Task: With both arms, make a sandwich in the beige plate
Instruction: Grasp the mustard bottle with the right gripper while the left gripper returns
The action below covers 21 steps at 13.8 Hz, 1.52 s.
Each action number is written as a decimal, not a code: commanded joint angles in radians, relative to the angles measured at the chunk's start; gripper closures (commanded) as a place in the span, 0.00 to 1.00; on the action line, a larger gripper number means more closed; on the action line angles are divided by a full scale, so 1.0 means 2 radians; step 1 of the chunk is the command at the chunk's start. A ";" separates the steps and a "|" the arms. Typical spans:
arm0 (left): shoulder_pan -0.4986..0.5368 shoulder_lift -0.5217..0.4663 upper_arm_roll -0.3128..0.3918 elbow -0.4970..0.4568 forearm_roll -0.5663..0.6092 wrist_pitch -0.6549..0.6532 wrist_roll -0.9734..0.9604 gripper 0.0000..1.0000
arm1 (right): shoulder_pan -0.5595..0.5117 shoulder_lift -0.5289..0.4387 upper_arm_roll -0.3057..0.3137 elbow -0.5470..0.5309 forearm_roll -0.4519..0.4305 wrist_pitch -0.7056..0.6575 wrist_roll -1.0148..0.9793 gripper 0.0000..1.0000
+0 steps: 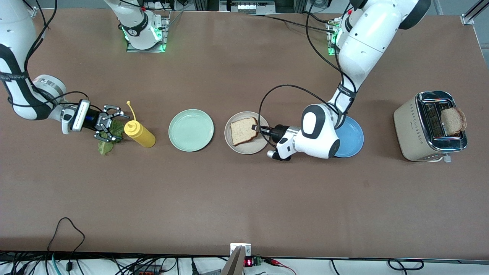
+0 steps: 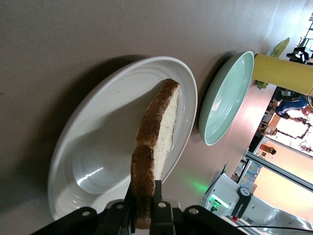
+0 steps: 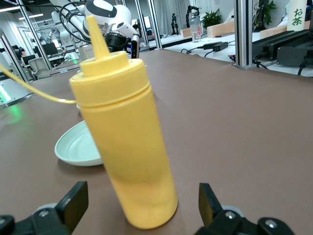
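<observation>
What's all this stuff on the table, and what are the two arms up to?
beige plate: one, pale beige, mid-table.
bread slice: one, light brown, over the beige plate, pinched at its edge.
mint-green plate: one, beside the beige plate.
blue plate: one, partly under the left arm.
toaster: one, cream and chrome, left arm's end, second bread slice in it.
yellow squeeze bottle: one, right arm's end.
lettuce leaf: one, green, by the bottle.
left gripper: shut on the bread slice.
right gripper: open, at the yellow squeeze bottle.
</observation>
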 commanded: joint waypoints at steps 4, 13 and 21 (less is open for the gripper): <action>0.031 -0.021 0.000 0.004 -0.007 -0.044 0.010 0.00 | 0.028 0.010 0.001 0.014 0.020 -0.008 -0.020 0.00; 0.064 -0.087 0.013 0.004 0.094 -0.093 -0.057 0.00 | 0.053 0.017 0.001 0.015 0.031 -0.001 -0.032 0.16; 0.135 -0.112 0.013 0.062 0.350 -0.140 -0.078 0.00 | 0.060 0.013 0.008 0.017 0.031 0.009 0.003 1.00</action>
